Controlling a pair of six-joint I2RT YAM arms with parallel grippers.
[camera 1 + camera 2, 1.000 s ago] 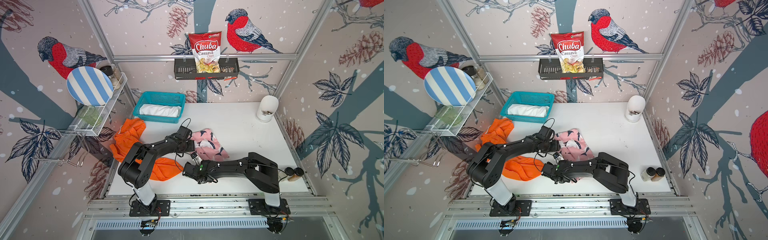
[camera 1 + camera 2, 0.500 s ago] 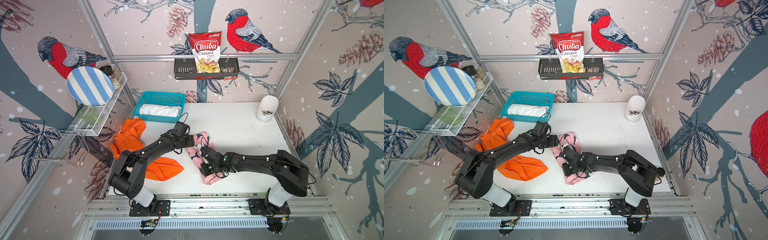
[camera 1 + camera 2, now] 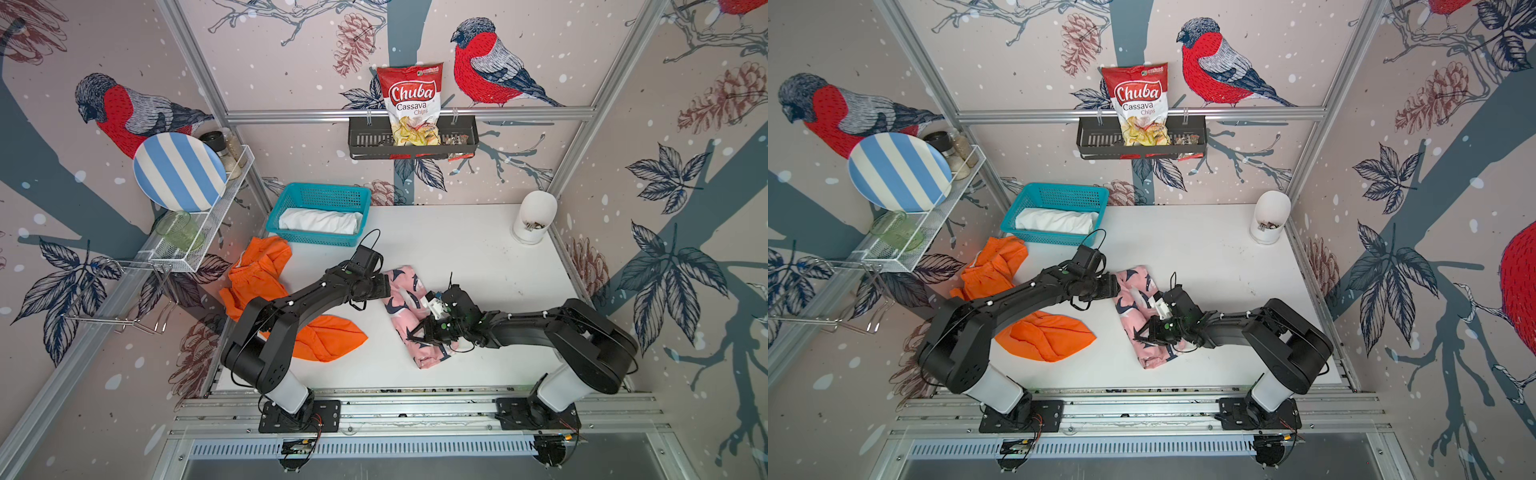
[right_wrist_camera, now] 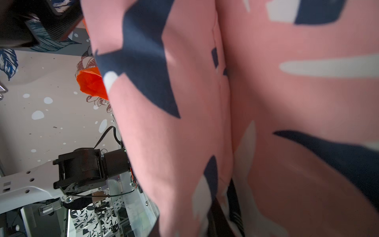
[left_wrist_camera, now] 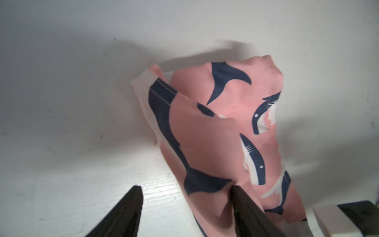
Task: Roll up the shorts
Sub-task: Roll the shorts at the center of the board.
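The pink shark-print shorts (image 3: 405, 309) (image 3: 1133, 307) lie bunched in a narrow strip mid-table. My left gripper (image 3: 385, 286) (image 5: 186, 192) is open at their far left end, and a fold of the pink shorts (image 5: 215, 127) rests against one finger (image 5: 246, 211). My right gripper (image 3: 419, 334) (image 3: 1148, 332) is shut on the strip's near part, and the pink shorts (image 4: 266, 102) fill its wrist view. The orange shorts (image 3: 328, 338) sprawl at the left, partly under my left arm. The white shorts (image 3: 320, 220) lie rolled in the teal basket (image 3: 320, 192).
A white cup (image 3: 534, 216) stands at the back right corner. A wire shelf (image 3: 195, 245) with a striped plate (image 3: 178, 172) hangs on the left wall. A chips bag (image 3: 411, 104) sits in a black rack on the back wall. The metal rail (image 3: 415, 401) borders the table front.
My right gripper has swung from the pink shorts' front left to their right side, dragging them into a narrower strip. My left gripper stays at their far end.
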